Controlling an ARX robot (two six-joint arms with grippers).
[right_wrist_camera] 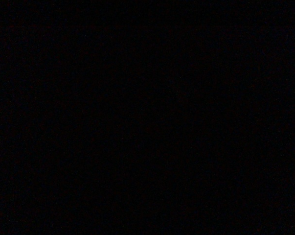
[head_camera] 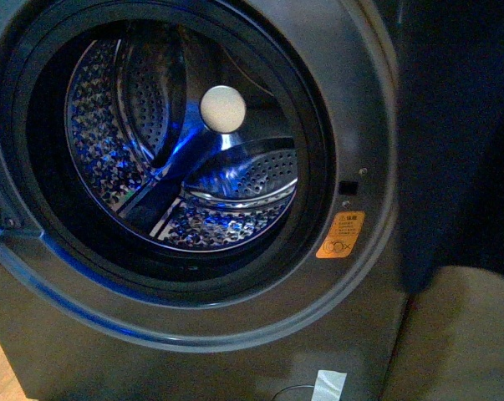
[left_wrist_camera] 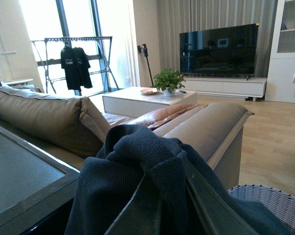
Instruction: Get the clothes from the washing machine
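The washing machine fills the front view, with its porthole open. Its perforated steel drum is lit blue and shows no cloth inside. An orange sticker sits right of the porthole. The clothes, a dark navy knitted garment, are bunched between the two fingers of my left gripper, which is shut on them. A dark navy mass at the right edge of the front view looks like the same garment hanging. Neither gripper shows in the front view. The right wrist view is dark.
A grey-and-white woven basket sits just below the held garment. A beige sofa stands beside it and also shows in the front view. A grey flat top lies close by. A coffee table and a TV stand farther off.
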